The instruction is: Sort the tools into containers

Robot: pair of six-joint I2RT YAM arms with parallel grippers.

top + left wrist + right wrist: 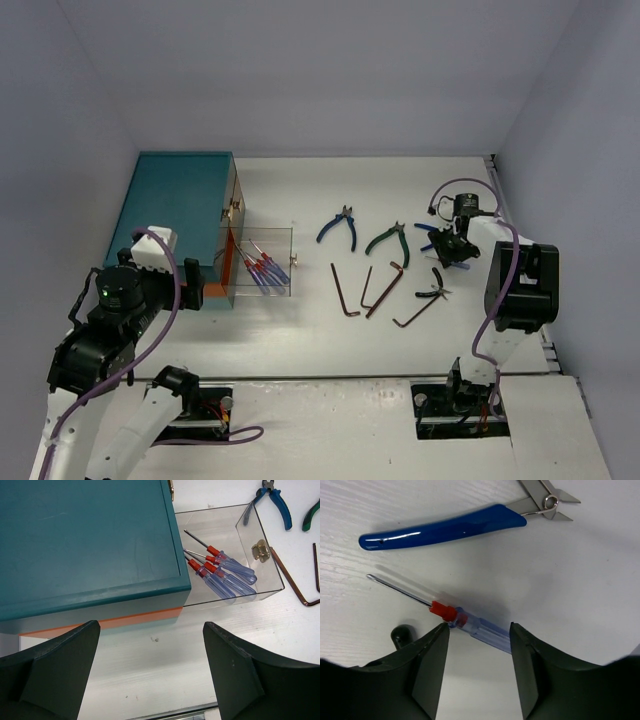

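Observation:
My right gripper (477, 630) is open and low over the table, its fingers straddling the clear blue handle of a red-collared screwdriver (441, 611) that lies slantwise between them. Blue-handled pliers (445, 529) lie just beyond it. From above, the right gripper (452, 250) is at the right. Blue pliers (340, 228), green pliers (388, 238), small pliers (435, 288) and several hex keys (345, 290) lie mid-table. The teal chest (175, 200) has one clear drawer (260, 575) pulled out, holding several screwdrivers (222, 572). My left gripper (151, 630) hangs open and empty before the chest.
The chest's orange band (125, 620) runs just beyond the left fingers. A hex key (295, 587) lies right of the drawer's front. White walls close in the table on the left, back and right, and the end of the small pliers' black handle sits by the right gripper's left finger.

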